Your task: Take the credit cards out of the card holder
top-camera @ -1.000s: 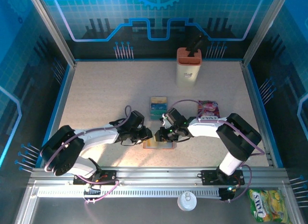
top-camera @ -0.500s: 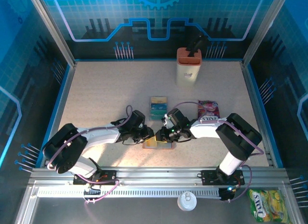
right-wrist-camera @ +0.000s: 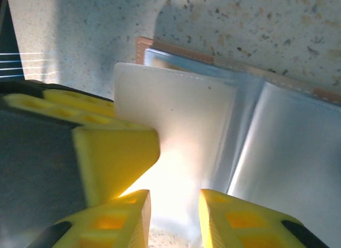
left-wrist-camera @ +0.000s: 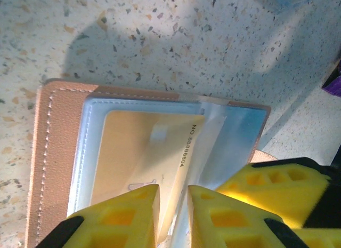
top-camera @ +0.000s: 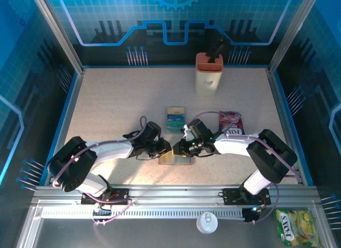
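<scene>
Teal credit cards out, stacked on table near open card holder. Orange-tan card not yet out of pocket. Left gripper, right gripper: jaws narrowly apart at holder, clamp undeterminable.

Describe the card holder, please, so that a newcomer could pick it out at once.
On the speckled table, look at the middle near the front edge. The card holder lies open there: brown leather with clear pockets and an orange-tan card inside, unlike the loose teal cards and purple packet behind it.
</scene>
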